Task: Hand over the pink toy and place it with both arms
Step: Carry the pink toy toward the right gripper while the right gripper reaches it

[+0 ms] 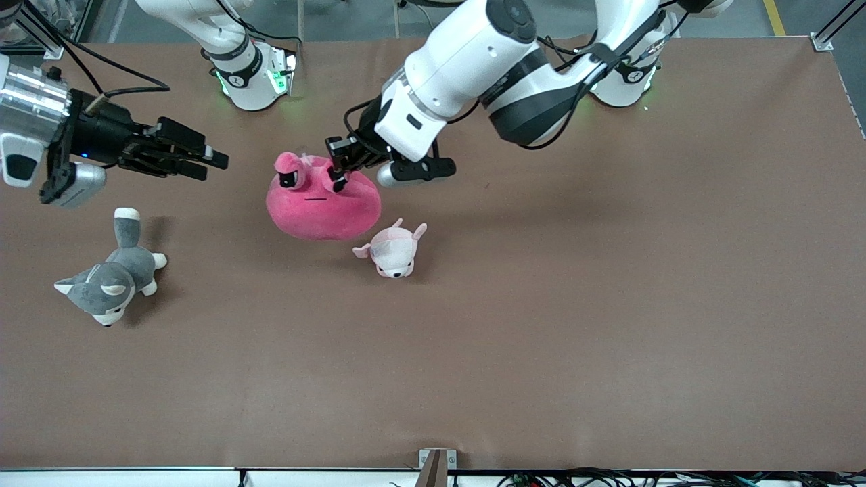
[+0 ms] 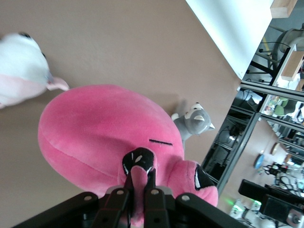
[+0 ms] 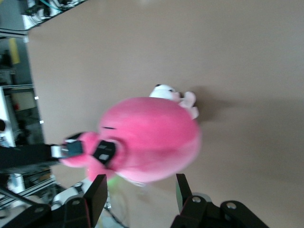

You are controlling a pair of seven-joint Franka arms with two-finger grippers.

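Pink grip: left gripper (image 1: pixel 340 177) pinches one ear of the pink toy (image 1: pixel 323 206), leaving the body free.
Toy place: mid-table, hanging or resting, cannot tell; not touching the pale plush (image 1: pixel 394 250).
Right gripper (image 1: pixel 215 161): spread wide beside the toy, aimed to receive.
Grey dog plush (image 1: pixel 111 274): well apart.

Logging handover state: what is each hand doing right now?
Left hand: shut on the pink toy, at its ear.
Right hand: open, empty, beside the pink toy.

L gripper (image 1: pixel 340 169) clamped on pink toy (image 1: pixel 323 206) above table (image 1: pixel 609 304); R gripper (image 1: pixel 203 159) open, near pink toy.
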